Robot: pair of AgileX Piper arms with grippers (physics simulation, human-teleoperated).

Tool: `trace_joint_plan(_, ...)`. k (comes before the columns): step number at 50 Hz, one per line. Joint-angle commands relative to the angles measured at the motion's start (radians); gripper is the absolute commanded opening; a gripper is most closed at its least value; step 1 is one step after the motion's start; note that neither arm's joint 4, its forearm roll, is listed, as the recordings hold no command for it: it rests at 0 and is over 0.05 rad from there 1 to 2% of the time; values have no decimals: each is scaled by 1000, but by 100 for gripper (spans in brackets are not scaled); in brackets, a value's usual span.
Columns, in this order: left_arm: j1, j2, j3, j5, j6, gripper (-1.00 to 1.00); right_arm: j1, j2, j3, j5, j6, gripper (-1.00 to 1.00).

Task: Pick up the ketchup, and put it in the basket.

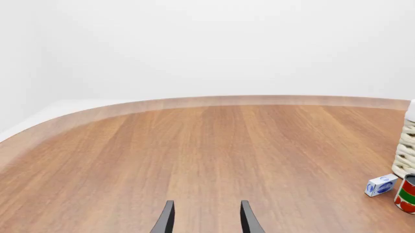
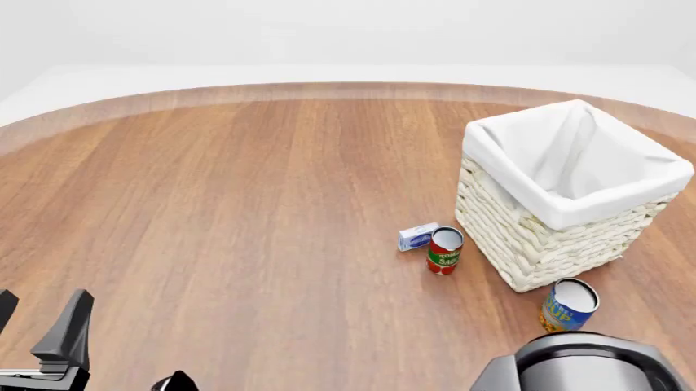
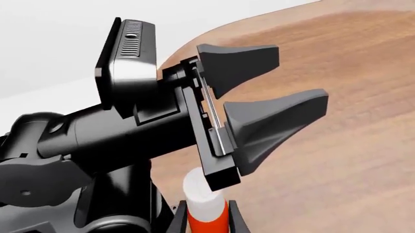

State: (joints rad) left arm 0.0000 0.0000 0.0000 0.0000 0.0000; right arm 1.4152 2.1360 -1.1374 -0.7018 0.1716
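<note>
ketchup (image 3: 209,219) sat clamped between the right gripper (image 3: 206,221) fingers in the right wrist view, its white cap up and orange-red body below, so it was off the table and not in the basket (image 2: 544,244). the left gripper (image 1: 206,216) hung over bare wood with its fingers apart, holding nothing. the basket stood on the table's right side, with a tomato sauce can (image 2: 444,249) and a small white-and-blue box (image 2: 418,236) just beside it, and a blue-and-yellow can (image 2: 568,305) nearer the camera.
</note>
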Motion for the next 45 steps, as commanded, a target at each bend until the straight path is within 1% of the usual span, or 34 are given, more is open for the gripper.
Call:
trace_joint_plan(1,0,0,0,0,0,100,-5,9,-2,4,8,-100)
trace_joint_plan(15,0,0,0,0,0,100,-17,1,-4,15,7,-100)
trace_joint_plan(23,0,0,0,0,0,100,-24,-29,0,32,-6,-100)
trace_joint_plan(33,0,0,0,0,0,100,-34,-41,11,26,-5,-100)
trace_joint_plan(45,0,0,0,0,0,100,-79,-21,-5,16,8,-100)
